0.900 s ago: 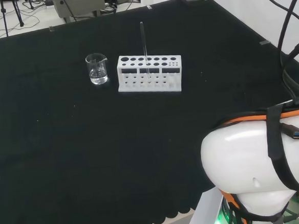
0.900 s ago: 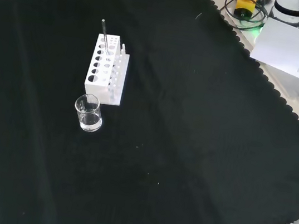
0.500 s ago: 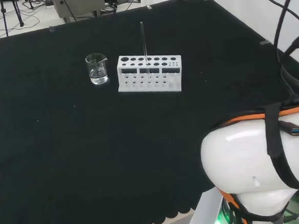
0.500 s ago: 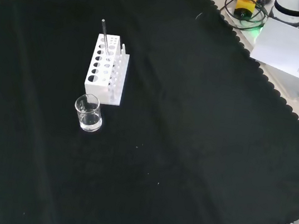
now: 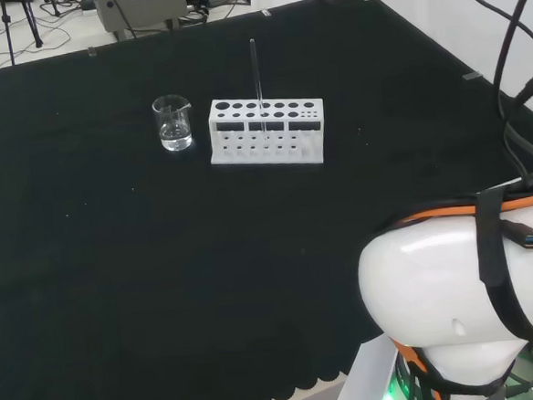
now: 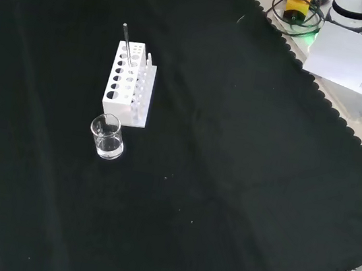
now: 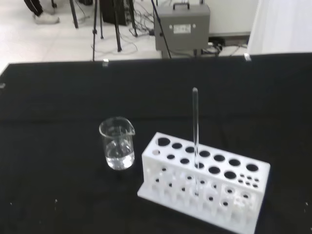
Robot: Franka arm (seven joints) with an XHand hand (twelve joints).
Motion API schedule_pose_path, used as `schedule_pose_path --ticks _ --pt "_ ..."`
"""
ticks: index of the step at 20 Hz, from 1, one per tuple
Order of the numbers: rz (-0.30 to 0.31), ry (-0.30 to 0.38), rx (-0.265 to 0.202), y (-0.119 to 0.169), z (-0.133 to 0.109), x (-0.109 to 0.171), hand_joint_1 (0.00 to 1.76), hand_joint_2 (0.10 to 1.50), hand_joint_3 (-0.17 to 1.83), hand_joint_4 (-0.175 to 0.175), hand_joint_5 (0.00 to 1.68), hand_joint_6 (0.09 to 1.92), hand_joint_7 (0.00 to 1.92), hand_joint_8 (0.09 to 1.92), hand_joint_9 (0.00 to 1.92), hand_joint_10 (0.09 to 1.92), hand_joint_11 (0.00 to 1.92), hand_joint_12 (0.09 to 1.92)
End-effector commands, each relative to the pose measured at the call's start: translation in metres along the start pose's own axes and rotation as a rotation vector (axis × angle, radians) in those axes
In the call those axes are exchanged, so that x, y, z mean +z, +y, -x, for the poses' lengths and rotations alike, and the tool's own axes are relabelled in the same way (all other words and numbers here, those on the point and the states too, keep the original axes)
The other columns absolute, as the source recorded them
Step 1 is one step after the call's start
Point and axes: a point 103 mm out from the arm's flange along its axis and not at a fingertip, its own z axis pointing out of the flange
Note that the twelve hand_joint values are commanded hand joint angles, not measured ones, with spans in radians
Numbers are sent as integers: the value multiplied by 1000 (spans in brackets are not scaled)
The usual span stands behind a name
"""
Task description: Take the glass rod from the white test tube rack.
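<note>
Nothing moved; glass rod point(image 7: 195, 127) upright in white rack point(image 7: 204, 183), beaker point(image 7: 117, 149) at nine o'clock; hand open and empty, pickup unstarted

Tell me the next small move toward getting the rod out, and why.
Probably bring the hand closer, toward the rod's free upper part: it stands upright in the white rack, untouched, with the beaker standing apart beside the rack.

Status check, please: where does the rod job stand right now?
Thin clear glass rod upright in the white test tube rack, untouched. Small glass beaker beside the rack, apart from it.
</note>
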Motion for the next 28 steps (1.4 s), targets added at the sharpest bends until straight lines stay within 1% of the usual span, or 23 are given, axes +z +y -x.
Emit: schedule_pose_path --ticks 1,3,8,10,12,16,18,20,23,28 --pt "-21 42 -73 40 -8 21 574 1169 -175 -118 217 87 330 942 667 912 563 1398" --pt "-36 37 -82 53 -9 29 583 1172 -175 -123 248 87 390 953 698 911 597 1389" --pt "-64 51 -72 92 -8 47 616 1174 -175 -138 325 87 487 967 783 907 671 1370" --pt "-70 57 -75 108 -8 54 626 1173 -175 -143 349 87 525 976 825 913 694 1366" --pt "-81 56 -76 123 -6 61 631 1175 -175 -146 358 87 553 984 861 923 709 1364" --pt "-81 69 -83 148 -1 74 637 1177 -175 -149 365 87 604 1004 926 951 728 1361" --pt "-78 71 -83 158 0 77 639 1179 -175 -151 368 87 625 1014 948 964 743 1360" --pt "-77 82 -92 166 4 82 640 1180 -175 -154 376 87 637 1022 969 974 758 1352" --pt "-81 72 -105 179 4 90 644 1183 -175 -160 396 94 652 1033 994 983 781 1341" --pt "-109 72 -84 197 9 106 648 1186 -175 -164 420 111 677 1041 1023 991 805 1334"
